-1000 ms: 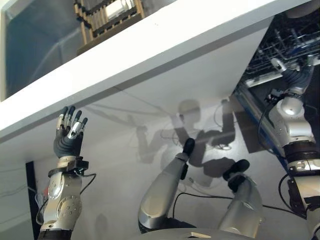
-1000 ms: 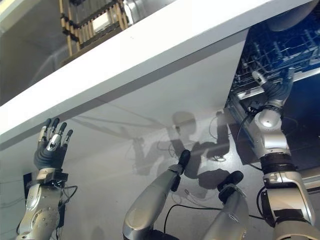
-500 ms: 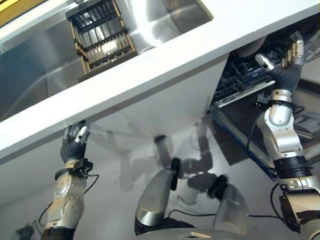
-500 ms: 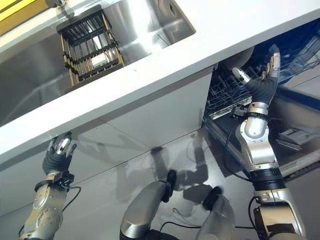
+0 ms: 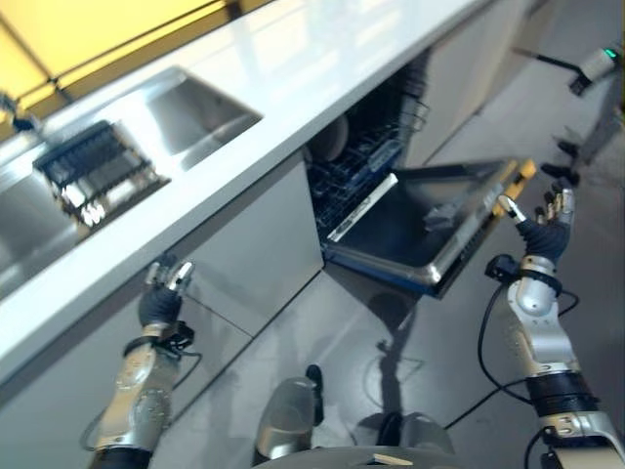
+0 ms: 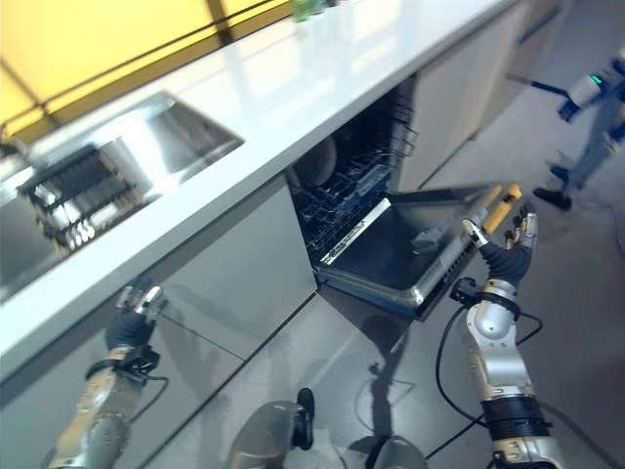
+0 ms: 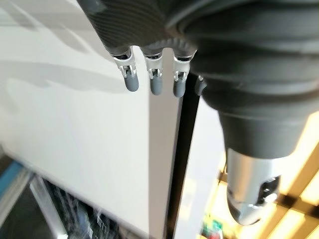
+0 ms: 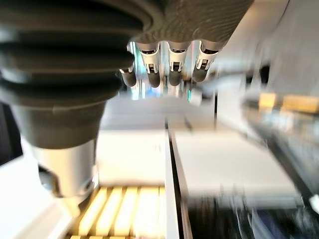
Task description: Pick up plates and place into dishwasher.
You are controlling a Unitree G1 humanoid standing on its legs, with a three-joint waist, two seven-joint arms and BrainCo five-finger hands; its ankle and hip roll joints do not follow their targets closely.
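The dishwasher (image 5: 391, 195) stands open under the white counter, its door (image 6: 410, 249) folded down flat. A pale round plate (image 5: 332, 139) stands upright in its blue-lit rack. A dark dish rack (image 5: 93, 171) with pale items sits in the steel sink (image 6: 166, 137) at the left. My left hand (image 5: 161, 293) is raised in front of the grey cabinet front, open and holding nothing. My right hand (image 5: 547, 223) is raised just past the door's outer edge, fingers (image 8: 169, 67) straight, open and holding nothing. The left fingers (image 7: 152, 79) point along the cabinet.
The white counter (image 5: 293, 78) runs across above the cabinets. A person (image 6: 596, 103) stands on the floor at the far right. Grey cabinet fronts (image 5: 244, 264) line the wall left of the dishwasher, with grey floor before them.
The whole picture has shifted: the camera has swung to show counter, sink and open dishwasher from above. My right hand has come away from the rack to beyond the door's edge. Both hands stay open.
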